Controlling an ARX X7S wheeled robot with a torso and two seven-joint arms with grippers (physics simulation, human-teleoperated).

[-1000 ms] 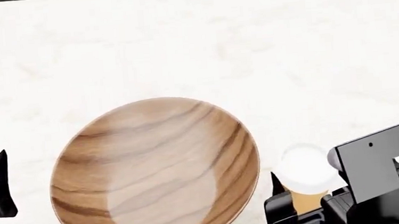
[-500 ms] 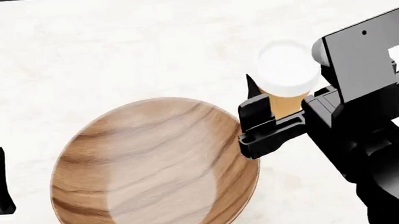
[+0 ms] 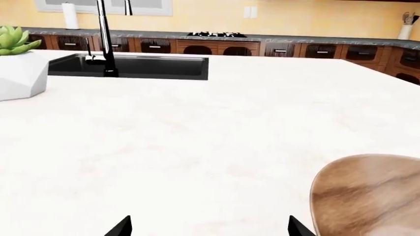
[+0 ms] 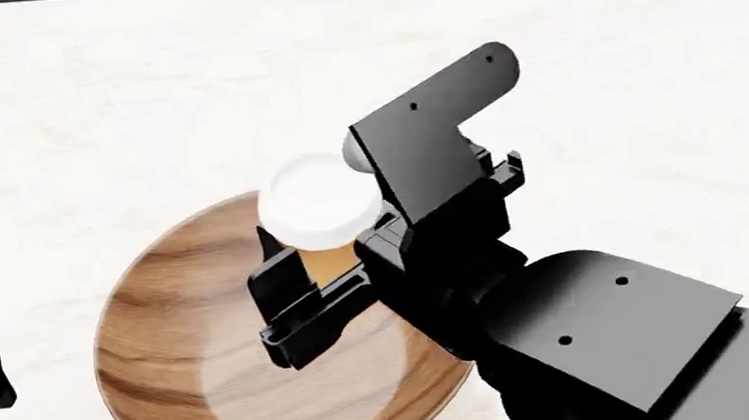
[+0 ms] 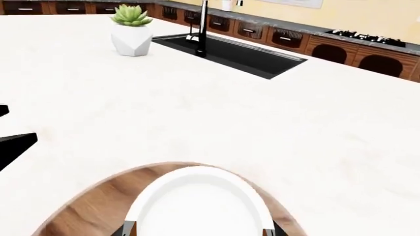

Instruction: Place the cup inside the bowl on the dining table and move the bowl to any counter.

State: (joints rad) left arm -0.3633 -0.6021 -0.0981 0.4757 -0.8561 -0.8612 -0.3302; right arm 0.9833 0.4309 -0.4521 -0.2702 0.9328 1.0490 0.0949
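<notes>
The first step is in hand: the right end effector (image 4: pixel 303 288) is clenched on the small tapered tan cup with the round white lid (image 4: pixel 317 206), holding it upright above the large round streaked-grain wooden bowl (image 4: pixel 183 325), which sits on the white marble-like surface (image 4: pixel 138 98). The next move calls for lowering the cup into the bowl's middle, then letting go. The left end effector (image 3: pixel 206 227) waits spread and empty beside the bowl.

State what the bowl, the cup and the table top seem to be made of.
Bowl: wood, smooth, with brown streaked grain. Cup: probably paper, tan wall, matte white lid. Table top: likely marble or a look-alike, white, faintly veined.
</notes>
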